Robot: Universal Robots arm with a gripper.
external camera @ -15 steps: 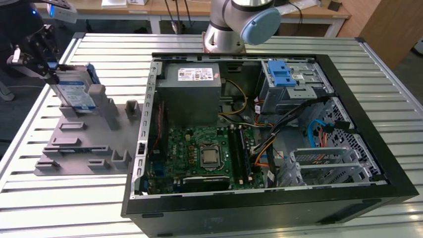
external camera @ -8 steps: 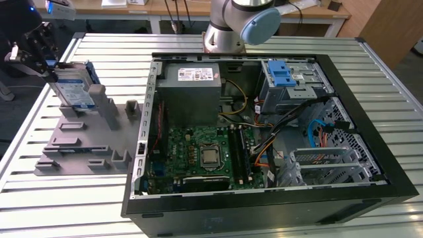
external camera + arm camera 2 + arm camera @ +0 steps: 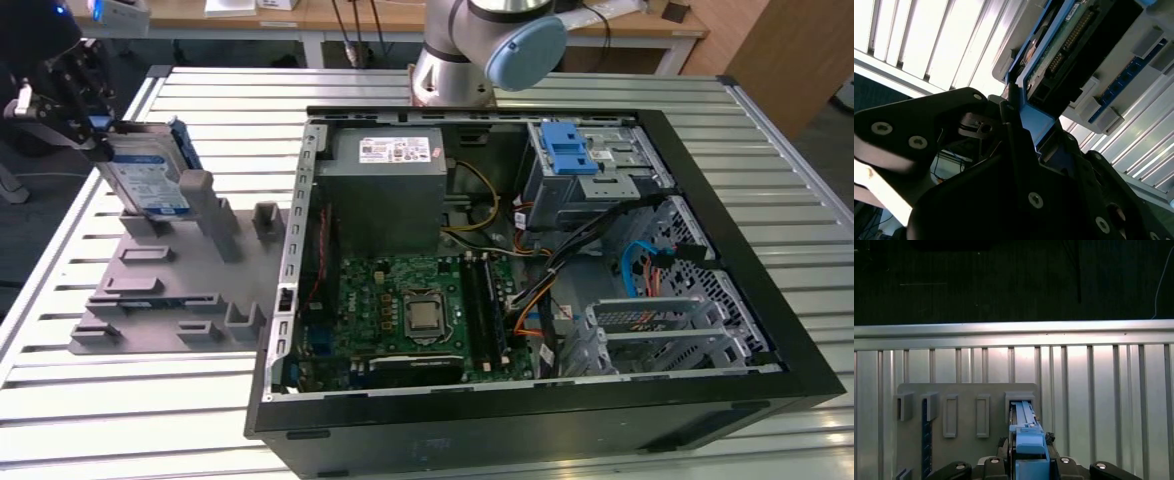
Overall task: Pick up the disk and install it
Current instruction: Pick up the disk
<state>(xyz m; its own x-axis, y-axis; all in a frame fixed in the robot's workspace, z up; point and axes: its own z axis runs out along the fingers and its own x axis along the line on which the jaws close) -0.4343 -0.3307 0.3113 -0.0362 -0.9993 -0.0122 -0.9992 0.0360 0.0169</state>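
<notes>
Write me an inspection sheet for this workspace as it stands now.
Surface: slatted metal table carrying a grey fixture plate and an open computer case.
Job's things: the disk stands on edge over the fixture plate, at the exterior view's left, outside the case.
Clutter: nothing seen.
Grippers: the gripper is closed on the disk's blue rail.
Cables: orange, blue and black cables run inside the case.
Surroundings: desks stand behind the table.
</notes>
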